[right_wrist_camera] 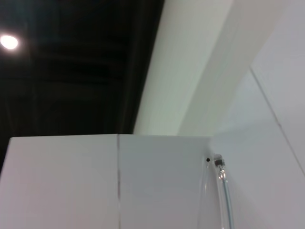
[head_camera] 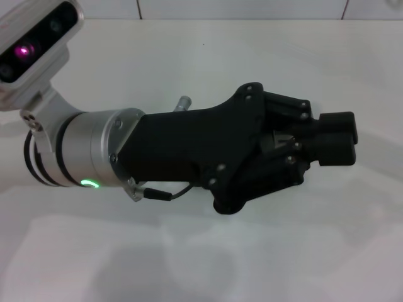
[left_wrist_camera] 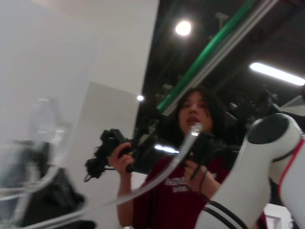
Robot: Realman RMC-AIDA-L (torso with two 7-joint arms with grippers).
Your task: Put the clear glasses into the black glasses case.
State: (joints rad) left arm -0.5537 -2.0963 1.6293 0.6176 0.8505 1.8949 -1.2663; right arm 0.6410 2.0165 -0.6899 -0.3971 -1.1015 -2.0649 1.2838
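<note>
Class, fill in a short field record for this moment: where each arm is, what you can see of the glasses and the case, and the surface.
left gripper: raised over the white table, filling the head view, pointing toward the robot's right
clear glasses: clear arm and curved lens close to the left wrist camera
black glasses case: not visible
right gripper: not in view
bystander: person in a red shirt holding a black controller in each hand

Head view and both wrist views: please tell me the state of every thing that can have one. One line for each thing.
left gripper: raised above the table, fingers together, apparently gripping the clear glasses.
clear glasses: lifted in the air close to the left wrist camera, not in a case.
green ring light on the left arm: lit.
black glasses case: not in view.
right gripper: not in view.
</note>
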